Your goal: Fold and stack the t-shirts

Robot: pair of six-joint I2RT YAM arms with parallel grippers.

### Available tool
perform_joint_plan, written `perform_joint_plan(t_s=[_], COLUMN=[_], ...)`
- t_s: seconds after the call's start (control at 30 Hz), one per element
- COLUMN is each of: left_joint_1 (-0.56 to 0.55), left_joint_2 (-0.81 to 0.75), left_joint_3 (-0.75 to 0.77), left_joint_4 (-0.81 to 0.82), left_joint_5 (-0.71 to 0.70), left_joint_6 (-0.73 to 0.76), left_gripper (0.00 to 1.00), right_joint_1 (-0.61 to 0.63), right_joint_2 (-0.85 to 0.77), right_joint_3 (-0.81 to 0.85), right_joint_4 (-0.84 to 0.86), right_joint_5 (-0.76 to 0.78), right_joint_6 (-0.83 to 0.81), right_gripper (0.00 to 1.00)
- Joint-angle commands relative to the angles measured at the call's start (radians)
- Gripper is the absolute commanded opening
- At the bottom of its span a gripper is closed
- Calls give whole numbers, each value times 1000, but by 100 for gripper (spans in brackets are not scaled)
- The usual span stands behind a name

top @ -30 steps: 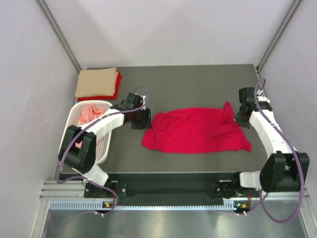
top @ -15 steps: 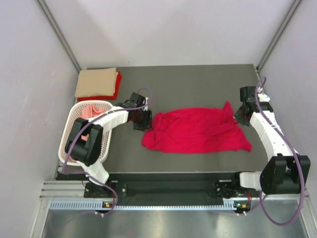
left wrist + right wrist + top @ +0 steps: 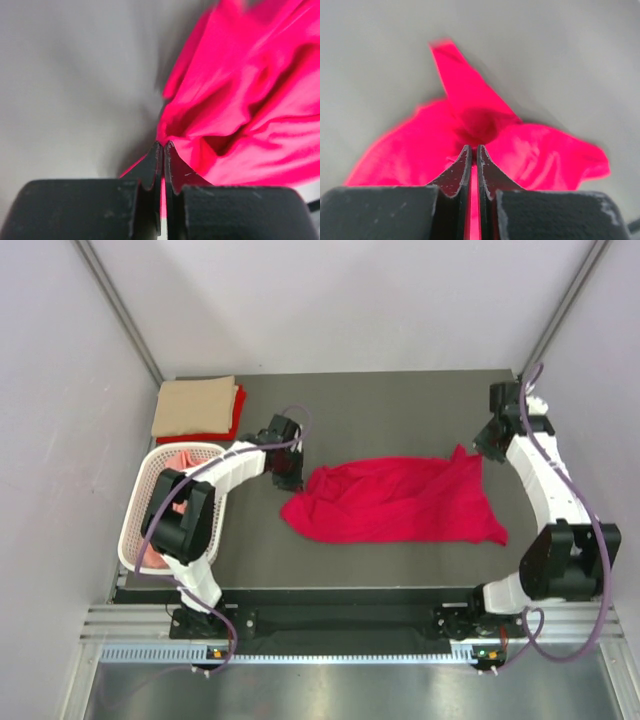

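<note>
Left fingers (image 3: pixel 150 172) are pinched shut on the left edge of the crimson t-shirt (image 3: pixel 395 502), and right fingers (image 3: pixel 457 175) are pinched shut on its far-right corner, with red cloth showing in the slit of each pair. The shirt lies crumpled and spread sideways across the middle of the tabletop (image 3: pixel 400 405), between the two arms. A tan shirt (image 3: pixel 195 405) sits folded on a red shirt (image 3: pixel 238 415) at the far-left corner, and a pink shirt (image 3: pixel 178 468) is in the white basket (image 3: pixel 188 447) just in front of that stack.
</note>
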Motion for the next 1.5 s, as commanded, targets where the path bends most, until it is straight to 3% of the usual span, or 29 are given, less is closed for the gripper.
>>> perform_joint_plan(t_s=[0.0, 0.17, 0.3, 0.43, 0.57, 0.67, 0.7, 0.8, 0.97, 1.23, 1.47], left_joint_1=[1, 2, 2, -2, -20, -42, -45, -44, -44, -44, -42], left_joint_2=[-21, -95, -153, -236, -346, -395, -411, -475, -534, -554, -623], left_joint_3=[176, 250, 201, 56, -195, -323, -345, -382, -385, -440, -480], left_joint_4=[-57, -109, -105, -57, 48, 95, 98, 93, 109, 127, 52], left_joint_5=[-112, -208, -183, -116, -25, 44, 36, -2, 26, 70, -76], left_joint_6=[-1, 3, -1, -47, -110, -147, -150, -147, -118, -191, -378], left_gripper=[0, 0, 0, 0, 0, 21, 38, 51, 53, 52, 52], right_joint_1=[-59, -126, -136, -136, -136, -137, -137, -136, -137, -137, -137], right_joint_2=[56, 78, 12, -100, -272, -356, -387, -437, -480, -528, -549], right_joint_3=[224, 439, 410, 200, -157, -271, -285, -308, -302, -282, -326], right_joint_4=[-9, -89, -75, -95, -43, -57, -62, -66, -88, -97, -60], right_joint_5=[17, 64, 29, -34, -28, -28, -35, -94, -75, -45, -115], right_joint_6=[-34, -57, -92, -76, -46, -34, -28, -33, -43, -42, -31], right_gripper=[0, 0, 0, 0, 0, 0, 0, 0, 0, 0, 0])
